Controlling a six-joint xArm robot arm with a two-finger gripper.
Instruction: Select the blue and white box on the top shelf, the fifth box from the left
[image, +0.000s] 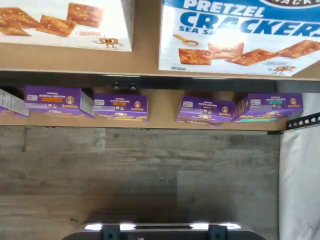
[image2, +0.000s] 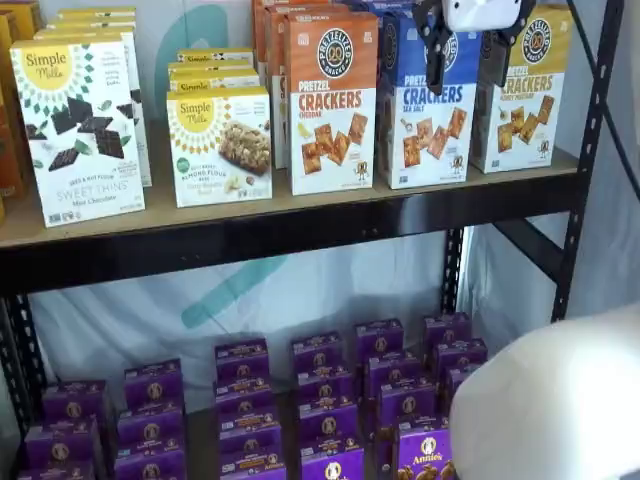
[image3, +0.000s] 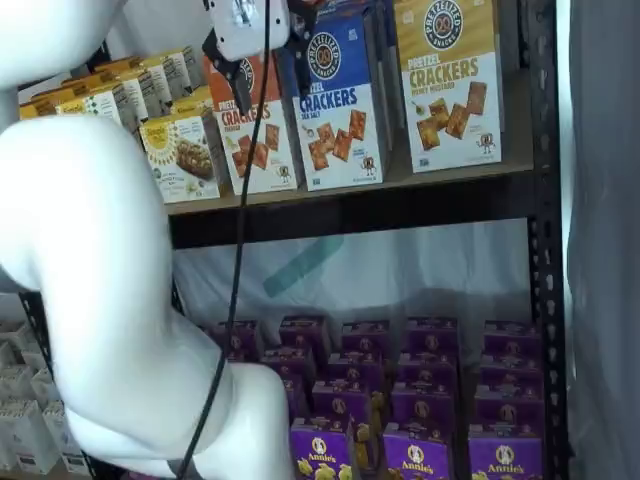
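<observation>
A: Claw (image2: 467, 62) first. How does it stand?

B: Spread wide, nothing between its two black fingers (image2: 436, 60). It hangs in front of the blue and white box (image2: 428, 110), over that box's upper half; in one shelf view the white body covers part of the blue top. Whether a finger touches the carton, I cannot tell.

A: And the box itself?

B: Upright on the top shelf (image2: 300, 215), face forward. The orange-topped cracker box (image2: 332, 100) stands just beside it on one side, touching or nearly so, and the yellow-topped cracker box (image2: 523, 92) stands on the other side, next to the black upright (image2: 590, 150). More cartons stand in rows behind all three.

A: Anything crowding it farther along?

B: Beyond the orange-topped box come the almond flour bar box (image2: 222, 145) and the Sweet Thins box (image2: 82, 128) (both white with a yellow sunburst), well clear of the blue and white box. A black cable (image3: 245, 200) drops from the claw across a shelf view, passing in front of the orange-topped box there.

A: Below?

B: Small purple boxes (image2: 320, 400), rows of them on the lower level. The wrist view shows the blue and white box's white lower half (image: 240, 45), with purple boxes under the shelf board.
</observation>
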